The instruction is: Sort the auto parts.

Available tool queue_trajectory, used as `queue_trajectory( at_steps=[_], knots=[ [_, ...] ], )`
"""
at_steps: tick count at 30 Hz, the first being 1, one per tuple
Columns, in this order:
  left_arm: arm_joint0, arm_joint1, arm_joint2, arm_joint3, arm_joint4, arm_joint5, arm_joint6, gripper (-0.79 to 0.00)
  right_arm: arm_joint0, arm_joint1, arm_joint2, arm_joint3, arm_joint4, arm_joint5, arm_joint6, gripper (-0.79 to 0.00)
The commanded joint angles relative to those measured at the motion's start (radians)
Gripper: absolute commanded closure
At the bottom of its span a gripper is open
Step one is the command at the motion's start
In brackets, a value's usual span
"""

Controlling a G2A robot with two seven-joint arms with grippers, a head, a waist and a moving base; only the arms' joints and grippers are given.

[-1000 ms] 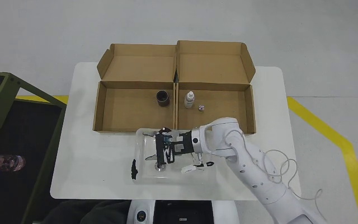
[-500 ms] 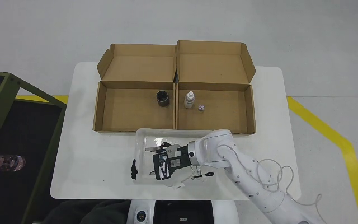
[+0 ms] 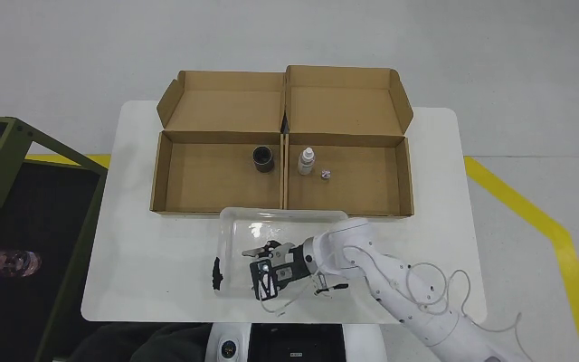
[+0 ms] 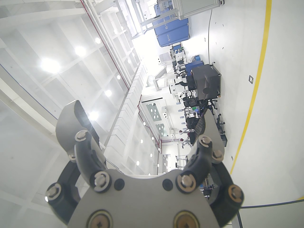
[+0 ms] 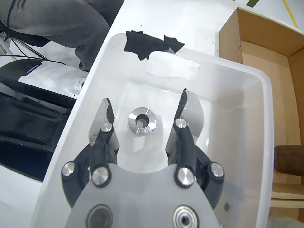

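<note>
Right claw [image 5: 146, 97] was down inside the white bin [image 5: 261, 77], fingers spread, pinching nothing. A metal ring [image 5: 142, 121] lay flat on the bin floor between the two fingers, and neither finger touched it. In the top view the right claw [image 3: 262, 276] sat in the near-left part of the bin [image 3: 237, 217], pointing at its left wall. That wall carried black tape [image 5: 142, 45] and a white label [image 5: 172, 66].

The bin sat at the near edge of the worktop [image 3: 154, 253]. Two open cardboard boxes stood side by side just beyond it.
- Left box [image 3: 208, 176]: one dark cylinder [image 3: 263, 159], upright near the far right corner.
- Right box [image 3: 362, 176]: a small white bottle [image 3: 308, 161], with a tiny part [image 3: 327, 172] just right of it.

Left claw [image 4: 141, 109] was spread and empty, aimed out across the hall, tilted slightly up.
</note>
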Motion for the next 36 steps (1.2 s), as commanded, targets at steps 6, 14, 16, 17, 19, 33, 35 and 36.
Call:
queue_trajectory(
  at_steps=[6,14,16,17,19,33,35,36],
  knots=[
    [0.000,0.000,0.000,0.000,0.000,0.000,0.000,-0.785,0.017,-0.004,-0.027,0.049,-0.029,0.014,-0.033,-0.468],
    [0.000,0.000,0.000,0.000,0.000,0.000,0.000,-0.785,0.057,-0.014,-0.059,0.107,-0.070,0.037,-0.054,-0.382],
    [0.000,0.000,0.000,0.000,0.000,0.000,0.000,-0.785,0.066,-0.016,-0.065,0.120,-0.077,0.042,-0.059,-0.369],
    [0.000,0.000,0.000,0.000,0.000,0.000,0.000,-0.785,0.069,-0.017,-0.067,0.126,-0.079,0.043,-0.064,-0.363],
    [0.000,0.000,0.000,0.000,0.000,0.000,0.000,-0.785,0.074,-0.019,-0.071,0.135,-0.081,0.045,-0.068,-0.363],
    [0.000,0.000,0.000,0.000,0.000,0.000,0.000,-0.785,0.098,-0.032,-0.097,0.171,-0.062,0.065,-0.095,0.000],
    [0.000,0.000,0.000,0.000,0.000,0.000,0.000,-0.785,0.105,-0.034,-0.093,0.167,-0.055,0.069,-0.097,0.000],
    [0.000,0.000,0.000,0.000,0.000,0.000,0.000,-0.785,0.106,-0.034,-0.090,0.167,-0.048,0.072,-0.100,0.000]
  ],
)
